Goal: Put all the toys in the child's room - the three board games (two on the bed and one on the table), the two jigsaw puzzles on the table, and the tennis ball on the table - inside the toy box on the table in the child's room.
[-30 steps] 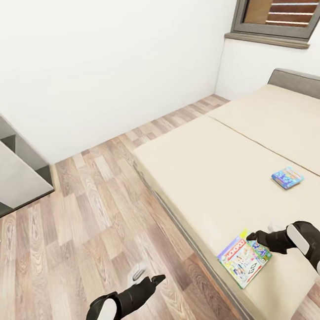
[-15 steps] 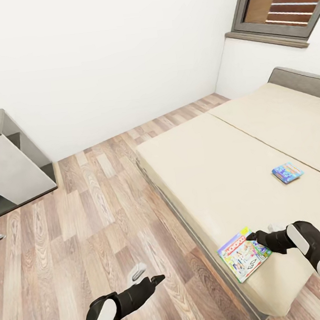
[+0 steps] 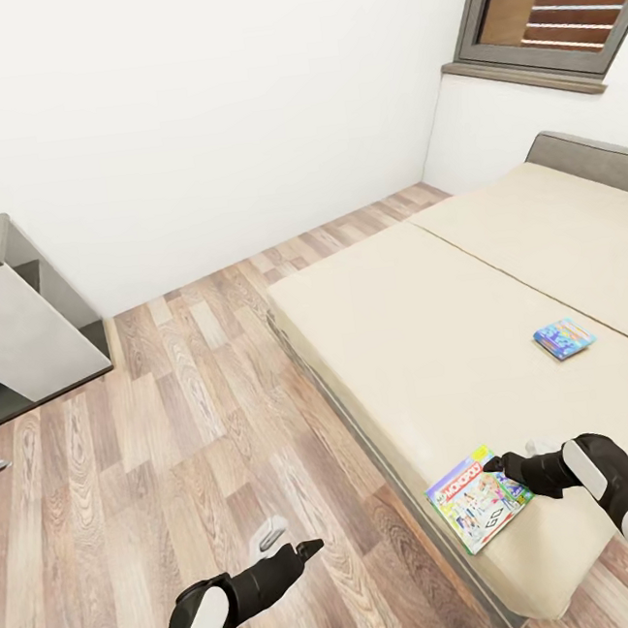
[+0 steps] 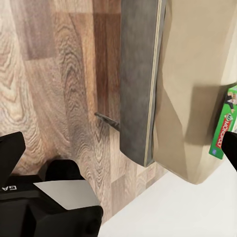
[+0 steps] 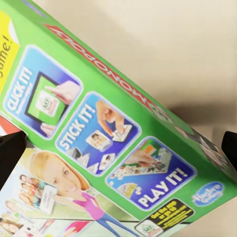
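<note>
I take the bed point(image 3: 472, 335) as reference: beige mattress, grey headboard at its far end under the window point(image 3: 552, 4). A wood floor point(image 3: 172, 437) runs along its near side, and a grey cabinet point(image 3: 23, 328) stands well apart from the bed, across that floor.

Two board games lie flat on the mattress. The Monopoly box point(image 3: 480, 511) sits at the near corner of the bed, close to the edge. The blue box point(image 3: 564, 338) lies further up the bed toward the headboard, well apart from the first; I cannot read its print.

My right gripper point(image 3: 502, 468) is over the bed at the far edge of the Monopoly box point(image 5: 113, 143). In the wrist view its dark fingers stand wide apart, one either side of the box; contact I cannot confirm.

My left gripper point(image 3: 307, 549) hangs over the floor beside the bed. Its fingertips point(image 4: 10, 148) look spread, holding nothing.
</note>
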`<state>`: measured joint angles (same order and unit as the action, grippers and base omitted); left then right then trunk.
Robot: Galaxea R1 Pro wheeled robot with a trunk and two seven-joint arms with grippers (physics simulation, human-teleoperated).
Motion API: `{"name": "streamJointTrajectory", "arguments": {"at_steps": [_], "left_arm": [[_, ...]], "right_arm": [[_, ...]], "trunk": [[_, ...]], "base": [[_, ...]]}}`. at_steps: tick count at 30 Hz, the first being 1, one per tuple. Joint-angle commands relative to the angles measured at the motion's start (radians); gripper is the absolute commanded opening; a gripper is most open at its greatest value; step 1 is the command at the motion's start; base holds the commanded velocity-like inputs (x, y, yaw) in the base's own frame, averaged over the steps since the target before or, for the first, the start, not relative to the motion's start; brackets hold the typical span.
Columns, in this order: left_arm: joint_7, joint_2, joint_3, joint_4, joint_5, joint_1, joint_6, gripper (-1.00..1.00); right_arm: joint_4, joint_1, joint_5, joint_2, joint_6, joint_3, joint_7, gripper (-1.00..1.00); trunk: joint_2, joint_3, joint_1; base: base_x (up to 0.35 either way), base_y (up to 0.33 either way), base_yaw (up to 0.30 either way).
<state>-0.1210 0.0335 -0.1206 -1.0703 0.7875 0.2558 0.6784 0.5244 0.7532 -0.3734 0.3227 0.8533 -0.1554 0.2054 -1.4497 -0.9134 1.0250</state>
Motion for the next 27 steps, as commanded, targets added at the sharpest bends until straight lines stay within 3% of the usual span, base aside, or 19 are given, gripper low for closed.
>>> {"name": "streamJointTrajectory", "arguments": {"at_steps": [1, 27], "left_arm": [[-0.002, 0.0, 0.001, 0.0, 0.0, 0.0, 0.004, 1.0], [0.005, 0.002, 0.001, 0.0, -0.003, 0.0, 0.004, 1.0]], "right_arm": [[0.0, 0.0, 0.016, -0.001, 0.004, -0.004, 0.008, 1.0], [0.0, 0.0, 0.016, -0.001, 0.004, -0.004, 0.008, 1.0]], "trunk": [[0.0, -0.001, 0.0], [0.0, -0.001, 0.0]], "base": [[-0.001, 0.001, 0.0], [-0.039, 0.006, 0.0]]}}
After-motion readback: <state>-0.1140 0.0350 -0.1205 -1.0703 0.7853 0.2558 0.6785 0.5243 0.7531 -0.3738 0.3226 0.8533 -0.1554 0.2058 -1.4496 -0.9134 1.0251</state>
